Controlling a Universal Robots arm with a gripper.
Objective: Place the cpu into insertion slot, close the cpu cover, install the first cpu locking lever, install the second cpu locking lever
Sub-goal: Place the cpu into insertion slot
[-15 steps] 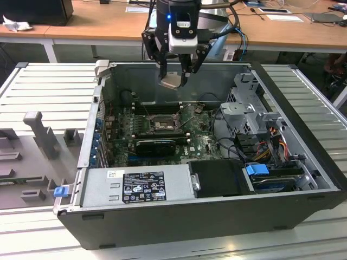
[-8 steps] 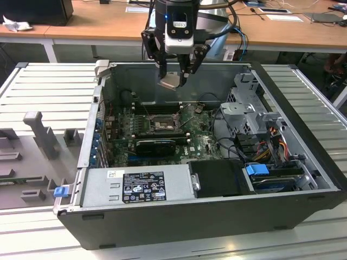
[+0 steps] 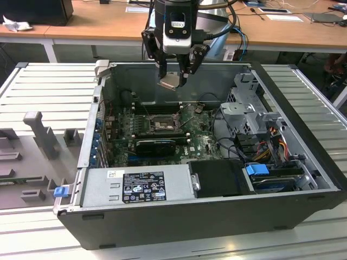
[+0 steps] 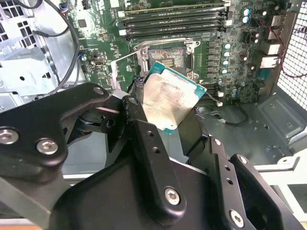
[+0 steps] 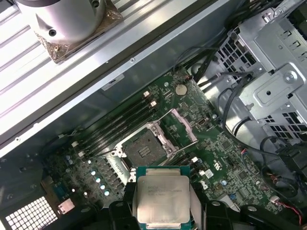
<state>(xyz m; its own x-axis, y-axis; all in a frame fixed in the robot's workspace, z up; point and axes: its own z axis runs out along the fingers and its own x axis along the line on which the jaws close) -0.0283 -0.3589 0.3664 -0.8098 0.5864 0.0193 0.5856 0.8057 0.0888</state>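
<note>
My hand [image 5: 164, 213] is clamped on the cpu [image 5: 163, 194] by its edges, and the chip sits at a tilt. The slot [image 5: 143, 151] lies open well below the hand. I'd level the chip, square it to the socket and lower it straight, without sliding.

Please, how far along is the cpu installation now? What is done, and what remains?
Done: nothing is seated yet. In hand: the gripper holds the small flat square silvery-beige cpu above the green motherboard. Left: the square black insertion slot is empty and the thin dull-metal cpu cover stands open, so all four steps remain.
</note>
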